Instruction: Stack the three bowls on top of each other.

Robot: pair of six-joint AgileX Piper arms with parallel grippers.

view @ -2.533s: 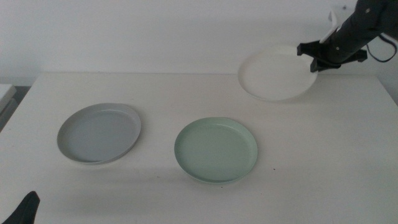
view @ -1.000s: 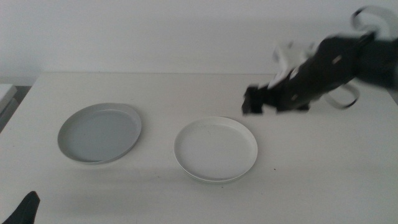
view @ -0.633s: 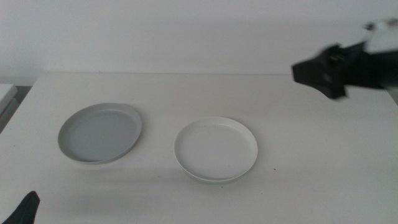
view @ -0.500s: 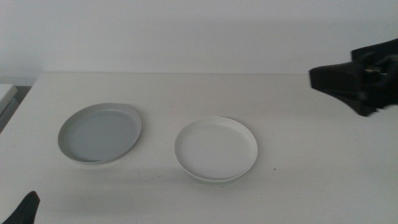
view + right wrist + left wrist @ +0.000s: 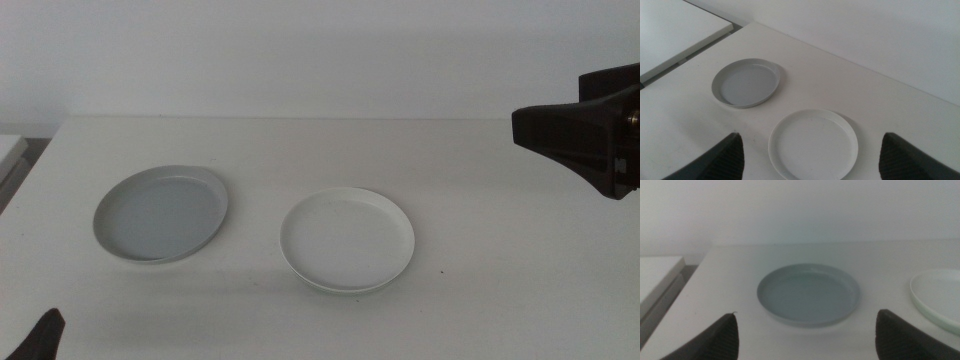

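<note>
1. Middle view: cream white bowl point(image 5: 347, 240) sits mid-table, nested on the pale mint green bowl point(image 5: 345, 289), of which only a thin rim edge shows beneath. Grey-blue bowl point(image 5: 160, 214) lies apart to its left, unstacked. Right gripper point(image 5: 585, 135) hangs high at the right edge, holding nothing; left gripper point(image 5: 38, 338) waits at the bottom corner.
2. Left wrist view: jaws spread wide, empty, grey-blue bowl point(image 5: 808, 293) ahead between them. Risk: low rim gives little to pinch, so the bowl could slip or tilt when lifted.
3. Right wrist view: jaws wide apart, empty, off to the right of the cream white bowl point(image 5: 813, 145). Risk: an off-centre drop could leave the third bowl riding on the stack's rim or shove the stack.
</note>
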